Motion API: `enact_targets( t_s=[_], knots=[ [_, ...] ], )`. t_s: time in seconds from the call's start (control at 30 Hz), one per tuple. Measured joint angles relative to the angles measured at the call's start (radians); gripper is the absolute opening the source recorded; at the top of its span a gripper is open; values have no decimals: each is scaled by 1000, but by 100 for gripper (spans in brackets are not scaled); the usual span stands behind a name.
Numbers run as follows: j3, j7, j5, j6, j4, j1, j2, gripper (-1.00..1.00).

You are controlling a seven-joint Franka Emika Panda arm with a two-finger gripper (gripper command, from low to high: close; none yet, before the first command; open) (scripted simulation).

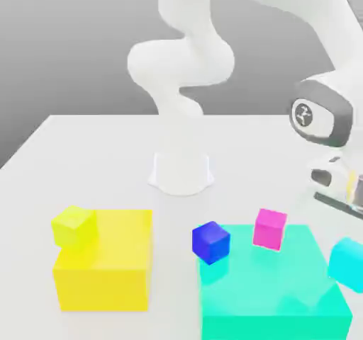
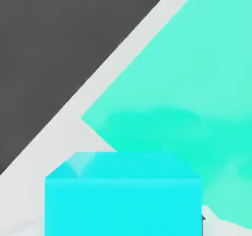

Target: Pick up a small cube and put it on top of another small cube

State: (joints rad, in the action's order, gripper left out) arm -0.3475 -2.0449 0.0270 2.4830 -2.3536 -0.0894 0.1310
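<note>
I have the gripper (image 1: pixel 346 222) clamped down as far as it goes on the cyan cube (image 1: pixel 347 262), which fills the near part of the hand view (image 2: pixel 123 195) right up against the camera. In the exterior view the hand's grey-and-white wrist comes in at the exterior view's right edge, and the cyan cube hangs under it, tilted, over the right-hand edge of the green block (image 1: pixel 283 296). Whether its lower corner touches the block's top or floats just above it, I cannot tell. From the hand camera I see the green block (image 2: pixel 197 82) spread out behind the cube, with a strip of white table (image 2: pixel 98 82) along its edge and dark floor beyond.

I'll take the green block as my landmark. On its top, toward the far edge, the magenta cube (image 1: pixel 270 229) is tipped on an edge or corner. At the block's far corner on the exterior view's left, the blue cube (image 1: pixel 210 241) is also tilted, overlapping that corner. Well apart from the block, toward the exterior view's left, stands the big yellow block (image 1: pixel 106 264), with a small yellow-green cube (image 1: pixel 74 226) at its far left upper corner. Behind the green block, farther back on the table (image 1: pixel 92 161), is the arm's round white base (image 1: pixel 181 172), and the arm rises from it and bends over toward the exterior view's right.
</note>
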Motion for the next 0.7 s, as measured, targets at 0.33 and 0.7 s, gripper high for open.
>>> enact_targets(
  t_s=[0.33, 0.7],
  knots=[
    [110, 376, -127, -101, -248, 107, -358, -100],
    [149, 453, -95, 75, -389, 146, -319, 100]
  ],
)
